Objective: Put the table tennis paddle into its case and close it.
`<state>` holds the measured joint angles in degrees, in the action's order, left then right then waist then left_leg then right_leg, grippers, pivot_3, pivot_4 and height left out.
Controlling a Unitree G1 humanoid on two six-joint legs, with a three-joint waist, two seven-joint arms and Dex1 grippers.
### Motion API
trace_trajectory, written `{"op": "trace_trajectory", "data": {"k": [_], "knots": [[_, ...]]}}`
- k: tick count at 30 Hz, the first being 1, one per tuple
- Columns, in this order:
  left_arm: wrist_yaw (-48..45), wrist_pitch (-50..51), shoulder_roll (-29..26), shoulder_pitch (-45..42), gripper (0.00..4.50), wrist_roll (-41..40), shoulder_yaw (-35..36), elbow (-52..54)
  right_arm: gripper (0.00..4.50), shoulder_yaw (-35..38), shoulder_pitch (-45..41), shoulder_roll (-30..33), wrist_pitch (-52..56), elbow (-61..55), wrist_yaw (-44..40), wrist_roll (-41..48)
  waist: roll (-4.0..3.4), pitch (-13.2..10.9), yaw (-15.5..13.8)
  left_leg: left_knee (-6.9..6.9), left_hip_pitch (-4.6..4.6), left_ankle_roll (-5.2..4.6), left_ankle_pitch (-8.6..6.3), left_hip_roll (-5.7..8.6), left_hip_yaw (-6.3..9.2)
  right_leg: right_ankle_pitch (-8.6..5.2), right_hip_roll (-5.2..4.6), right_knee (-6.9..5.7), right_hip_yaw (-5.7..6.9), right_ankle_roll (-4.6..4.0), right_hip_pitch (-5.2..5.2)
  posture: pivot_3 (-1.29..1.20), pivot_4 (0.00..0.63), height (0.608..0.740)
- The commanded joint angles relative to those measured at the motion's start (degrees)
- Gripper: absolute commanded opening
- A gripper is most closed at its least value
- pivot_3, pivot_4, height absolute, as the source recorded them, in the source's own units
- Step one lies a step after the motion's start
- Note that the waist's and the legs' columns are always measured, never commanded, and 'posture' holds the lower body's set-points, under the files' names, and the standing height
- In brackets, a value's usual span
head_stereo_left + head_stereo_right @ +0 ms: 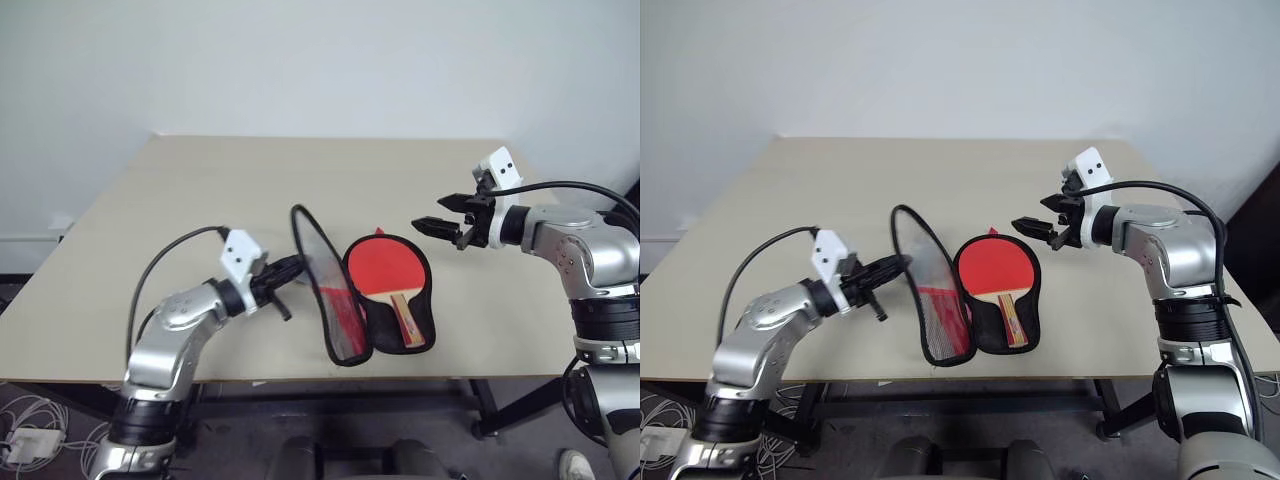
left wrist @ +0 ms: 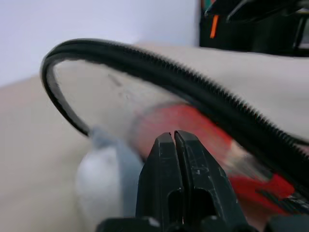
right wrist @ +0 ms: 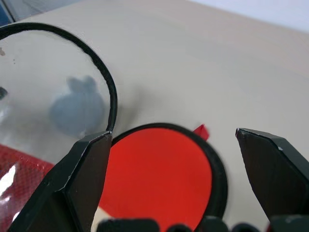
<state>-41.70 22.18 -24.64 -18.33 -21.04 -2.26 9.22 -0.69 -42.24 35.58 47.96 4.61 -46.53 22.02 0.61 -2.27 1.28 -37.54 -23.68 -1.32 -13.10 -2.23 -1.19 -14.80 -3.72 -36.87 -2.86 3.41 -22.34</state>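
Case (image 1: 425,300) lies open on the table (image 1: 180,200), near its front edge — the bottom half flat, black-lined, with the paddle (image 1: 385,272) resting in it, red face toward the far side, handle (image 1: 407,320) pointing to the front edge. The lid (image 1: 325,290) stands raised on the left of the paddle, tilted rather than upright; it has a black zip rim and a clear panel, with red showing through its lower part. Left gripper (image 1: 298,265), fingers pressed together, is at the outer side of the lid, tip at or just beside the panel — contact cannot be told. In the left wrist view the closed fingers (image 2: 166,159) point at the clear panel, a grey-blue lump (image 2: 104,164) blurred beside them. Right gripper (image 1: 440,213) hovers above the table to the right of the case, fingers spread wide, holding nothing. In the right wrist view the red face sits between its fingers (image 3: 87,169).
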Motion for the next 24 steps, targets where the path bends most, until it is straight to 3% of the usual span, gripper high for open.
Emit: {"op": "trace_trajectory", "data": {"k": [1,11,16,24], "knots": [[0.6,-0.9,2.3,-6.4,0.0,0.9,-1.6,-2.4,4.45,1.9,-1.8,1.0,-2.2,0.6,0.2,-0.4,0.0,0.0,0.0,-0.02,0.0,0.0,0.0,0.0,0.0,0.0,0.01,0.0,0.0,0.0,0.01,0.0,0.0,0.74],[2.8,-4.6,8.6,-17.2,0.0,6.2,-4.3,-16.8,4.45,3.4,-4.0,0.3,-2.4,-0.7,2.8,0.3,-0.03,0.0,0.0,-0.08,-0.02,-0.01,0.0,0.02,0.04,0.0,0.04,-0.02,-0.04,0.02,0.01,0.0,0.0,0.74],[2.3,-2.5,8.5,-14.3,0.0,4.9,-3.4,-14.7,4.45,5.0,-4.8,0.3,-2.9,0.2,4.2,0.2,-0.03,0.0,0.0,-0.07,-0.02,-0.02,-0.01,0.02,0.04,0.0,0.04,-0.04,-0.05,0.01,0.0,0.0,0.0,0.74],[2.3,8.7,11.4,-8.8,0.0,-4.0,-1.4,-7.6,4.45,4.7,-3.7,-1.1,-2.8,-1.1,4.2,0.8,-0.03,0.0,0.0,-0.12,-0.03,-0.02,-0.01,0.02,0.05,0.0,0.03,-0.07,-0.07,0.01,0.01,0.0,0.0,0.74]]}}
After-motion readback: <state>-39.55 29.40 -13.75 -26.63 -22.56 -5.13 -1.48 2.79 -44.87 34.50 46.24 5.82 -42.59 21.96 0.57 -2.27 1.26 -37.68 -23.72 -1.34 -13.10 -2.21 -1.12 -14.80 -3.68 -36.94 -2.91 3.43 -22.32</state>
